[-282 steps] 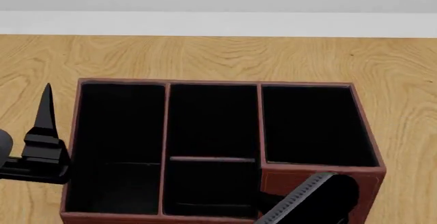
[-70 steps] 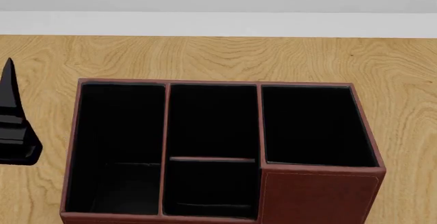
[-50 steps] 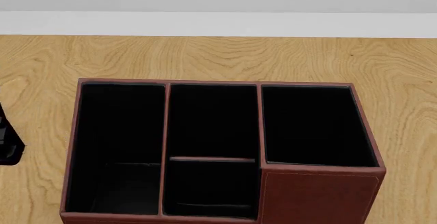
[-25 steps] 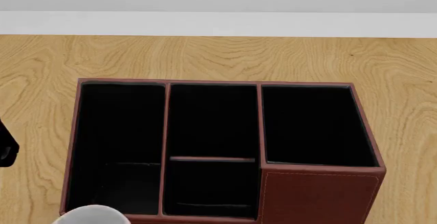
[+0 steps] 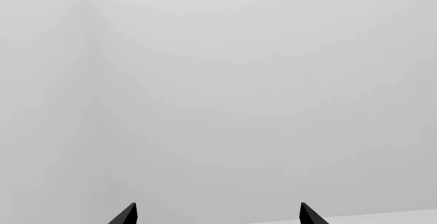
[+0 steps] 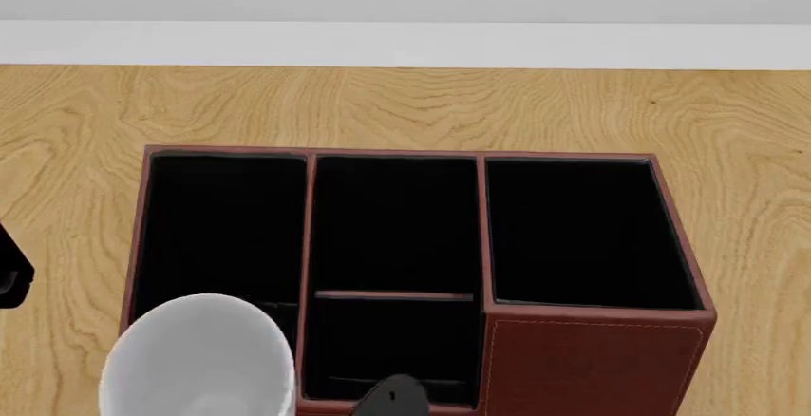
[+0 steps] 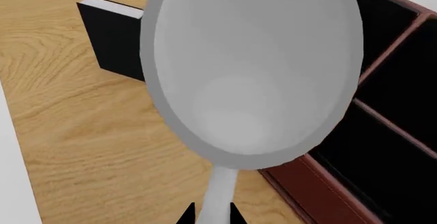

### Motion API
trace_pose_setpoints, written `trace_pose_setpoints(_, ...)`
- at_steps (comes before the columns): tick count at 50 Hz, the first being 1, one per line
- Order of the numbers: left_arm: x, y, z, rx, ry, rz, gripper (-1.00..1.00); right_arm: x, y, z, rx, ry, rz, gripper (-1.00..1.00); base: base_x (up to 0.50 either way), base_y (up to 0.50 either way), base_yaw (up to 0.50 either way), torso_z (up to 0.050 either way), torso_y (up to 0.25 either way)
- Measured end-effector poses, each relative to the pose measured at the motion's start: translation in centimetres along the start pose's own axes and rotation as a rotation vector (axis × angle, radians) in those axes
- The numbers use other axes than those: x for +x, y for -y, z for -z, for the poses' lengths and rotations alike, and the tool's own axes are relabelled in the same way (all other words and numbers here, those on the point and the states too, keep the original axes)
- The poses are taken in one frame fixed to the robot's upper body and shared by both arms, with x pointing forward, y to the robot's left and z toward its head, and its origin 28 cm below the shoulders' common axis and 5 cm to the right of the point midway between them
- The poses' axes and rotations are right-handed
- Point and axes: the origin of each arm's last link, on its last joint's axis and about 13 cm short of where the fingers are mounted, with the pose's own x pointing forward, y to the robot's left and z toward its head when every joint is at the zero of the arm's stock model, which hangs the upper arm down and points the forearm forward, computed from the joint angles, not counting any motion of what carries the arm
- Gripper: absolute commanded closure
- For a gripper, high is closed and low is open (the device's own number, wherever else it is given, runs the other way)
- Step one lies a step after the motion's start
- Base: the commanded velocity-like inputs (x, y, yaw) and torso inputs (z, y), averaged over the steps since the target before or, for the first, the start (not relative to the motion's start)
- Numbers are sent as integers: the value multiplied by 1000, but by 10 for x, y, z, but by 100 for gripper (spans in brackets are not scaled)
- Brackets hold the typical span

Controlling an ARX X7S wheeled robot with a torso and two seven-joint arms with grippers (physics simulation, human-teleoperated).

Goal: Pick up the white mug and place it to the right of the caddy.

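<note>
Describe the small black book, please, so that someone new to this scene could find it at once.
Start from the caddy, the big reddish-brown box with black-lined compartments on the wooden table. In the right wrist view, the black book stands on the wood beside it, partly hidden behind the white mug. It is the only flat, dark slab there, with a thin white page edge.

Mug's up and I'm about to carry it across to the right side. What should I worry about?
The right end effector pinches only the white mug by its handle, so the mug may swing or slip. It hangs over the wood in front of the caddy's left compartment; a low traverse could clip the dividers, or a drop could land inside. A black book lies nearby.
</note>
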Motion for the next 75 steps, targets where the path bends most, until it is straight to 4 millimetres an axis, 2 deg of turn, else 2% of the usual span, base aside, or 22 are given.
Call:
trace_pose_setpoints(41, 0, 1, 0, -14, 2, 11, -100, -29, 30, -33, 44, 78, 163, 100, 0, 0, 0, 0, 0)
trace_pose_setpoints(75, 4, 2, 1, -21, 2, 20, -100, -50, 65, -53, 107, 127, 328, 100, 0, 0, 0, 0, 0)
